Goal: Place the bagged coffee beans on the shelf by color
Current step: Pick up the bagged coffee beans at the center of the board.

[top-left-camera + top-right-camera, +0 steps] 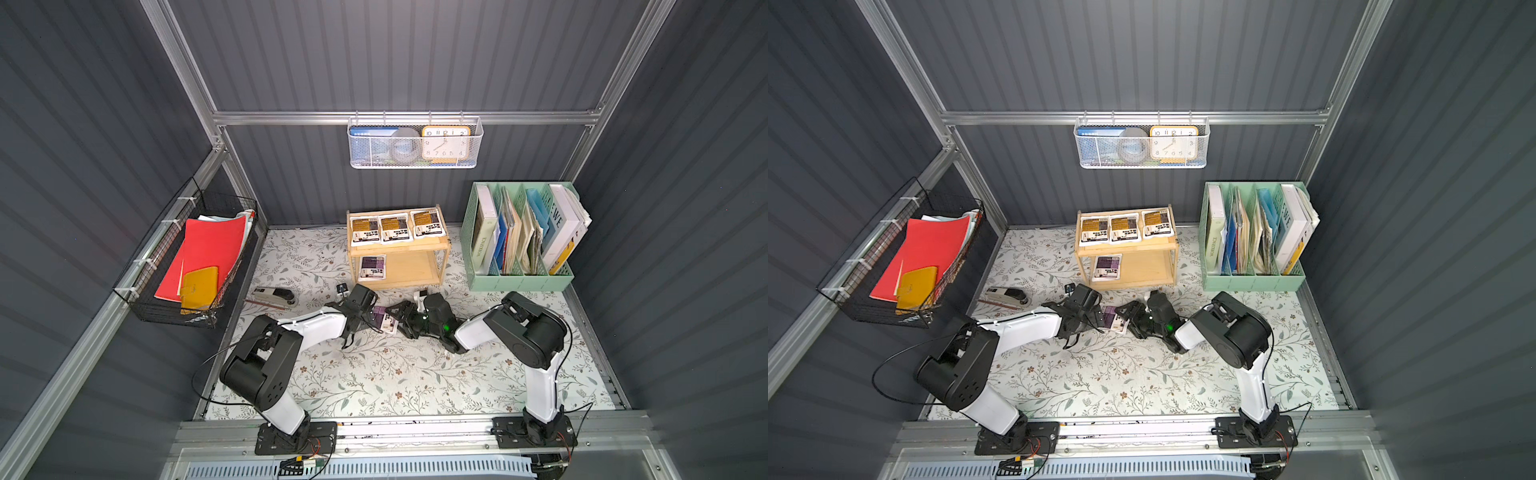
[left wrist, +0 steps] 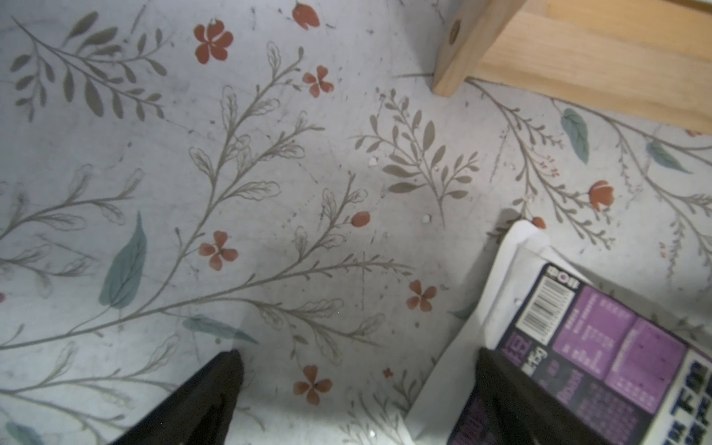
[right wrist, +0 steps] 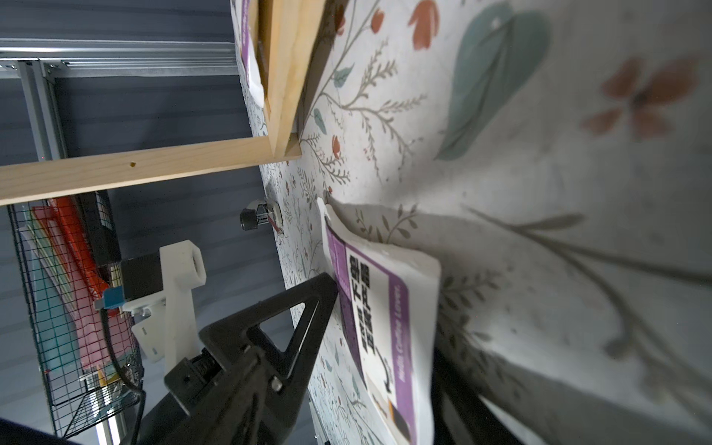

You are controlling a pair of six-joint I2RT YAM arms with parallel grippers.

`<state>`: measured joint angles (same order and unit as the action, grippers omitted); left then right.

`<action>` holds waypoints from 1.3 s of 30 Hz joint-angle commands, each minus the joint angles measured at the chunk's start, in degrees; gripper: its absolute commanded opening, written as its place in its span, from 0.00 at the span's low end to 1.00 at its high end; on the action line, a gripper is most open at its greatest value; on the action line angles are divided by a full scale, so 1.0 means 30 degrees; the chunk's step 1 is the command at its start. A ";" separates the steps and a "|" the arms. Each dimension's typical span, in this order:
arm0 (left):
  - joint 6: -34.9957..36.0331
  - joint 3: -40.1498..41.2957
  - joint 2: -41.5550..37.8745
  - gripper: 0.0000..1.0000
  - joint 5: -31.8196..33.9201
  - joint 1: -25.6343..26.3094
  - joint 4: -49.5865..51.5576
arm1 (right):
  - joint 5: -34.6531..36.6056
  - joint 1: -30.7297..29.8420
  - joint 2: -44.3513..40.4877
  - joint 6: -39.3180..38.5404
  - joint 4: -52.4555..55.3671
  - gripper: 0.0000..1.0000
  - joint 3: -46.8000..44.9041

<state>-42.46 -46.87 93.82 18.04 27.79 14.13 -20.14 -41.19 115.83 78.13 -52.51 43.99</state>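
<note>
While the two arms are meeting over the middle of the floral-patterned desk [image 1: 395,374], a black wire basket [image 1: 141,286] is hanging on the far left side, holding a red folder [image 1: 208,249] and a yellow wallet [image 1: 199,286]. A black and silver stapler [image 1: 276,295] is lying on the desk just right of it.

Next comes the left gripper [image 2: 358,356]. Its fingers [image 2: 208,393] are standing wide apart, gripping nothing, though one of them is pressing against the near edge of a white pouch with purple label blocks [image 1: 384,319]. This loose purple pouch is sitting between the two grippers, in front of the shelf, and in the right wrist view it is tilting up off the desk along one edge.

The right gripper [image 3: 385,319] is straddling the pouch from the other side. One of its fingers [image 3: 319,293] is on the side of the printed face and the other is lying behind the pouch; whether they are clamping it I cannot tell.

Behind the grippers, the small light-wood two-tier shelf [image 1: 399,248] is carrying three yellow-labelled white pouches [image 1: 395,227] side by side in its top tray, and a second purple-labelled pouch [image 1: 372,267] is lying at the left end of its lower tier. A mint-green file organizer [image 1: 519,282] is standing on the far right.
</note>
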 commanded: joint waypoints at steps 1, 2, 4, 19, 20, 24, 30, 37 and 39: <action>0.0500 -0.0107 0.0718 1.00 -0.0376 -0.0094 0.0512 | -0.0170 0.0018 0.1302 -0.0350 0.2202 0.62 -0.0369; 0.0500 -0.0101 0.0747 1.00 -0.0378 -0.0096 0.0505 | -0.0198 0.0003 0.1397 -0.0299 0.2039 0.60 -0.0420; 0.0547 -0.0092 0.0748 1.00 -0.0432 -0.0094 0.0505 | -0.0200 0.0017 0.1525 -0.0152 0.1566 0.53 -0.0504; 0.0734 -0.0323 -0.0253 1.00 -0.0702 -0.0094 0.1015 | -0.0231 0.0062 0.0786 0.0730 -0.0554 0.18 -0.2059; 0.0734 -0.0365 -0.0401 1.00 -0.0739 -0.0094 0.1086 | -0.0231 0.0076 0.0672 0.0804 -0.0744 0.15 -0.2222; 0.0749 -0.0507 -0.1121 1.00 -0.0938 -0.0094 0.1316 | -0.0274 0.0088 0.0207 0.1053 -0.1468 0.06 -0.3013; 0.0650 -0.0618 -0.2242 1.00 -0.1165 -0.0101 0.1661 | -0.0261 0.0096 -0.0199 0.1559 -0.2793 0.00 -0.4082; 0.0087 -0.0584 -0.3931 1.00 -0.1301 -0.0152 0.2035 | 0.0969 0.0050 -0.0779 0.3043 -0.6002 0.00 -0.6357; -0.0294 -0.0432 -0.4569 1.00 -0.1527 -0.0233 0.2021 | 0.1688 -0.0008 -0.1140 0.3491 -0.7098 0.00 -0.7165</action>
<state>-41.89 -47.68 82.91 14.55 27.68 18.28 -18.74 -41.08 112.81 85.32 -71.42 25.65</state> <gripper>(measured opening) 0.999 0.043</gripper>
